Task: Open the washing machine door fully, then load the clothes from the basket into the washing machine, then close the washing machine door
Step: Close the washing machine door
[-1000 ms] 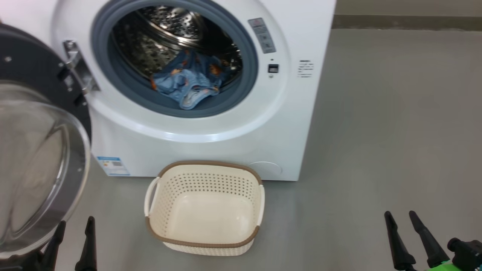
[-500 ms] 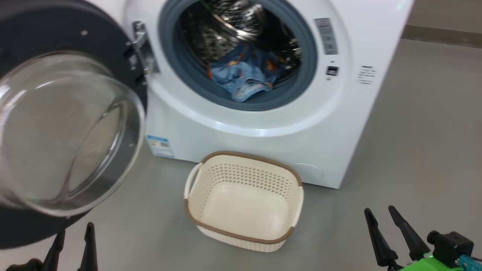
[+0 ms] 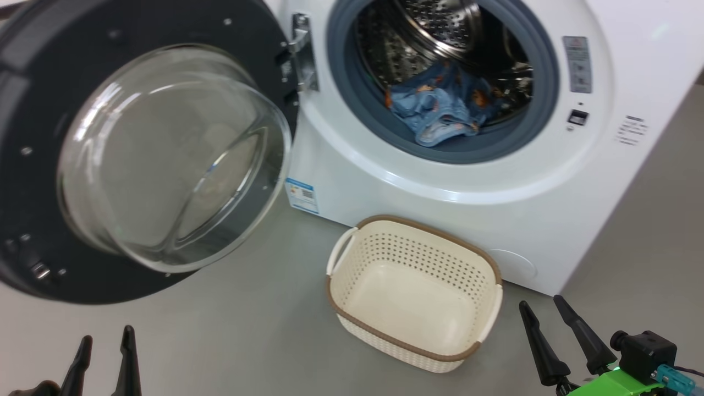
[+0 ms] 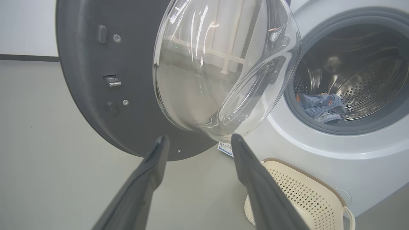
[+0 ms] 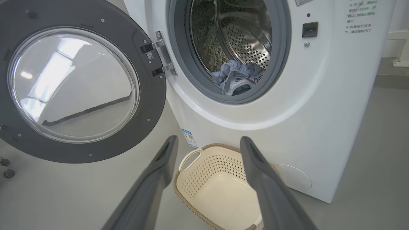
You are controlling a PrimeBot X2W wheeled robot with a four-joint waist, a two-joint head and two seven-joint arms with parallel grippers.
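The white washing machine [image 3: 385, 187] stands with its round black door [image 3: 44, 71] swung wide open to the left, glass bowl bulging toward me. Light blue clothes [image 3: 440, 107] with orange marks lie at the front of the steel drum, also seen as clothes [image 5: 238, 78] and clothes [image 4: 321, 105]. The cream basket [image 3: 498, 300] sits on the floor before the machine with nothing in it. My left gripper [image 3: 105, 344] hangs open at the lower left, below the door. My right gripper [image 3: 542, 311] is open at the lower right, just right of the basket. Both hold nothing.
Grey floor [image 3: 247, 330] spreads around the basket and under the door. A small blue label [image 3: 301, 193] marks the machine's lower front. The door latch [image 4: 112, 80] sticks out on the door's inner rim. A dark skirting line [image 4: 28, 57] runs along the wall.
The head camera has turned left, so the whole picture slides right and the door comes fully into it. Both grippers stay open and low. Clothes and basket lie as before.
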